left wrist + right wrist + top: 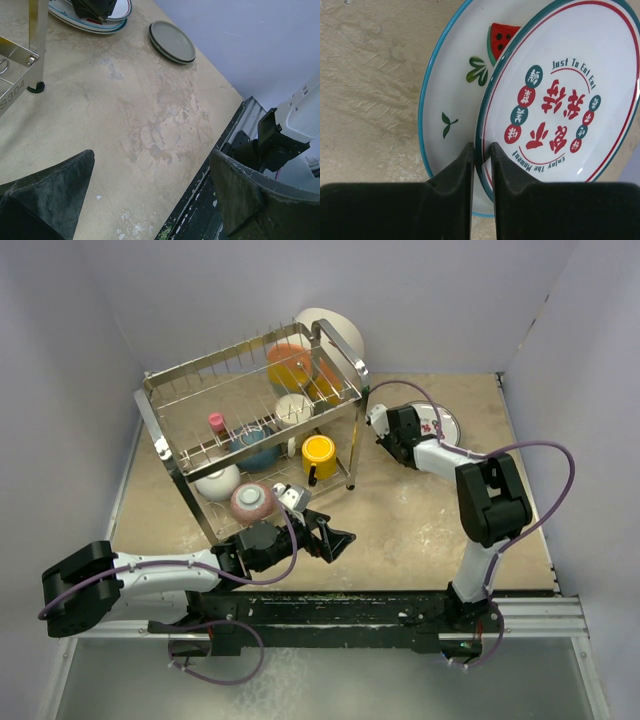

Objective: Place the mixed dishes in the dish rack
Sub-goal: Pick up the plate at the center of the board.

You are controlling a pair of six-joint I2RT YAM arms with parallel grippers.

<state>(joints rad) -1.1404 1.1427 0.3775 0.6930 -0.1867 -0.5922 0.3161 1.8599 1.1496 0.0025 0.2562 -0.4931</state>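
1. Table (420, 520) is beige and walled on the left, far and right sides. The arm bases sit along its near edge.
2. Dish rack (232, 354) stands left of centre, skewed to the table edges, its far corner close to the back wall.
3. Upper tier holds orange dishes (290, 362). Lower tier holds a dark blue bowl (255, 445), and a yellow cup (319, 452) by the right-hand legs.
4. White bowl (217, 482) and small pinkish bowl (252, 502) sit at the rack's near edge. Whether they are inside or just outside, cannot tell.
5. Left gripper (340, 538) hovers over bare table just in front of the rack's near corner, fingers spread wide and holding nothing. In the wrist view one rack foot (36, 87) is off to its left.
6. Open tabletop runs from the left gripper to the right wall, with only plates at its far end.
7. Grey plate (172, 42) lies flat by itself near the right edge, apart from the stack.
8. Red-lettered plate (560, 100) lies on a teal-rimmed watermelon plate (455, 90), to the right of the rack and offset so the lower rim shows.
9. Right gripper (481, 150) is at that stack on the rack side, fingers nearly together astride the red-lettered plate's green rim. Whether the pads press it, cannot tell.
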